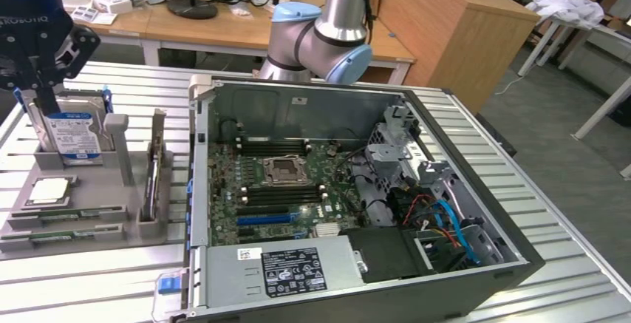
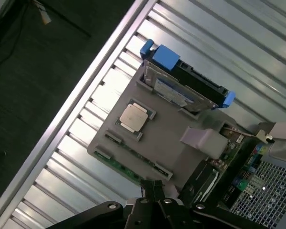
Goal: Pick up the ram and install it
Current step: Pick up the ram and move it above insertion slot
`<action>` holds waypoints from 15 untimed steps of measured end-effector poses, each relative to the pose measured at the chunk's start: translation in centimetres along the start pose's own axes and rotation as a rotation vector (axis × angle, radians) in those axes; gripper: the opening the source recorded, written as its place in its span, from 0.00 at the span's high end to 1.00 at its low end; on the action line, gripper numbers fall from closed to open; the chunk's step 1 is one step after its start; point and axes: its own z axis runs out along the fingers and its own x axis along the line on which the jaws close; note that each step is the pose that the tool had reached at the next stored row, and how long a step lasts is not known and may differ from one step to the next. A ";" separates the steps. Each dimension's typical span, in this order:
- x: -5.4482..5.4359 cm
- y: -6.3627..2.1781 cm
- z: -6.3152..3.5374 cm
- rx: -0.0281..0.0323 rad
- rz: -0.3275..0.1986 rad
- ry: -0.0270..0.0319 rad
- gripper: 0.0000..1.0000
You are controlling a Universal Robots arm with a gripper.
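Note:
Two ram sticks lie flat in the front grooves of a grey holder [image 1: 89, 201] at the exterior view's left: one ram [image 1: 64, 215] and a second ram [image 1: 58, 237] in front of it. In the wrist view a ram [image 2: 118, 165] shows as a green strip along the holder's edge. My gripper [image 1: 35, 100] hangs above the holder's back end, in front of the blue-framed hard drive [image 1: 71, 134]. Its fingers [image 2: 153, 187] are shut with nothing between them, well above the sticks. The open computer case [image 1: 345, 190] holds the motherboard [image 1: 286, 182] with long black and blue slots.
A square silver processor chip [image 1: 49, 190] lies on the holder, and a narrow board [image 1: 153, 171] stands on edge at its right side. The case's power supply [image 1: 286, 267] and drive cage [image 1: 394, 145] flank the motherboard. The ribbed metal table [image 1: 552, 227] ends near the holder.

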 end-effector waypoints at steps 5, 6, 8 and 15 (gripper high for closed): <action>0.0 0.00 0.01 0.0015 -0.091 0.0038 0.89; 0.0 0.00 0.01 0.0018 -0.109 0.0046 0.89; 0.0 0.00 0.02 0.0024 -0.145 0.0061 0.89; 0.0 0.00 0.04 0.0044 -0.272 0.0114 0.89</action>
